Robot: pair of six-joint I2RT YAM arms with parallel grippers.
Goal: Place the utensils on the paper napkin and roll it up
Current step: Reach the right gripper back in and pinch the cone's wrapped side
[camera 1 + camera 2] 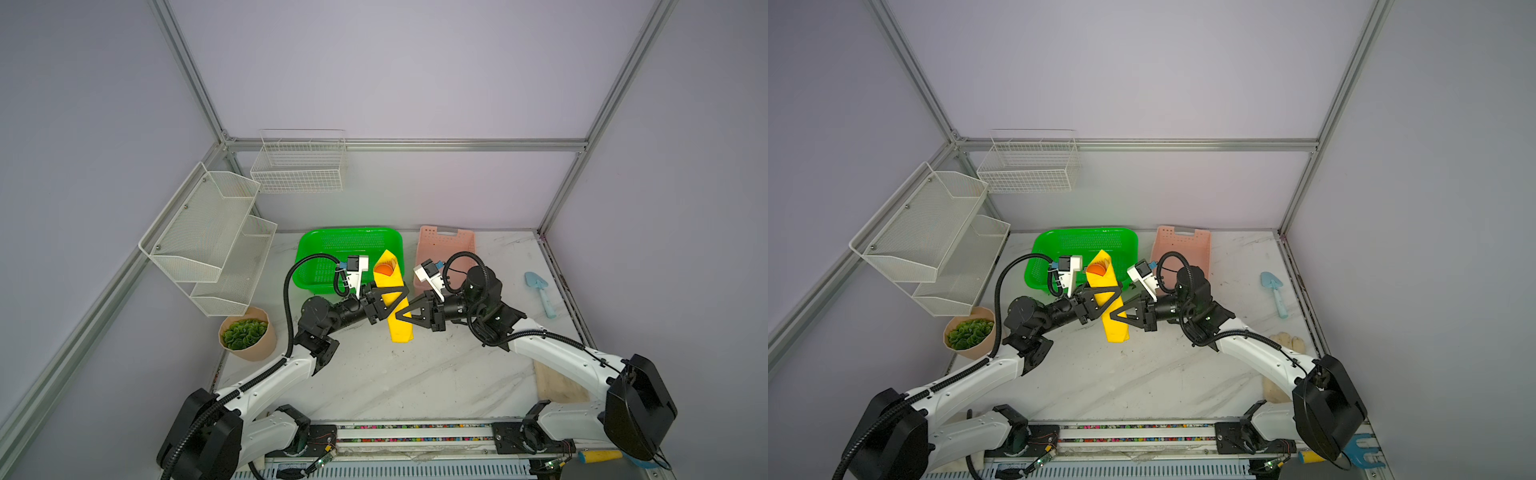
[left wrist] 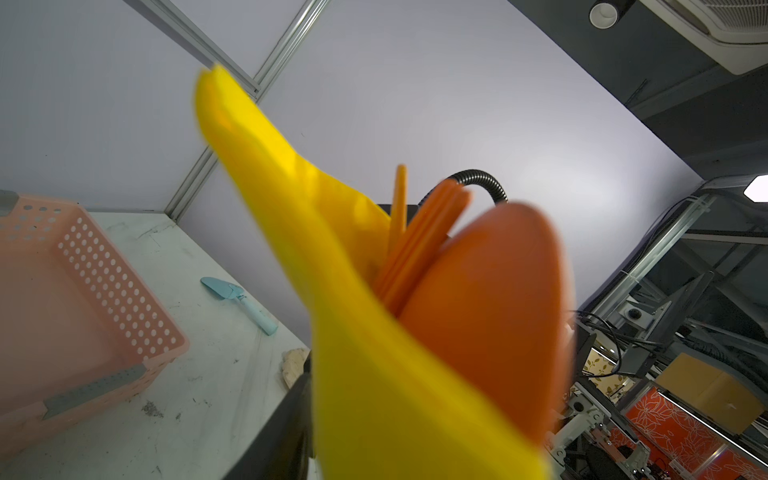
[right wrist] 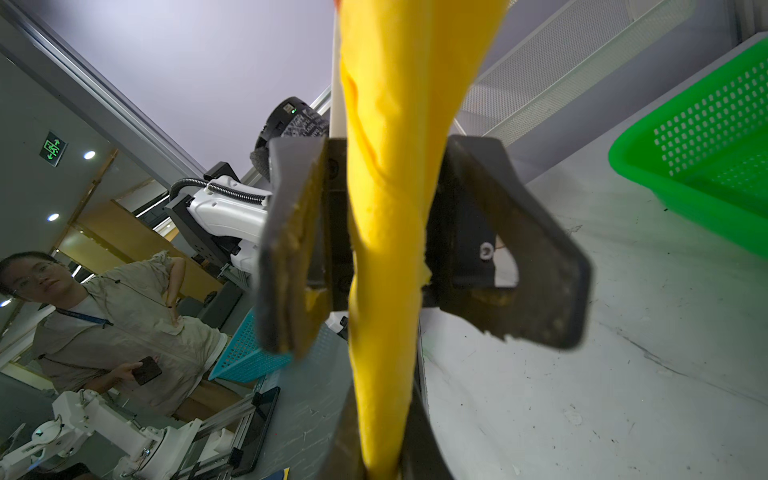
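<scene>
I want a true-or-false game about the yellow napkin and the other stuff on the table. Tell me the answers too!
1. The orange utensils sit inside the rolled napkin. True.
2. The trowel is in the pink basket. False: it lies on the table, to the right of the basket.
3. A plant pot stands at the left of the table. True.
4. The left gripper squeezes the napkin. False: its jaws stand open around the roll. The right gripper is the one shut on it.
</scene>
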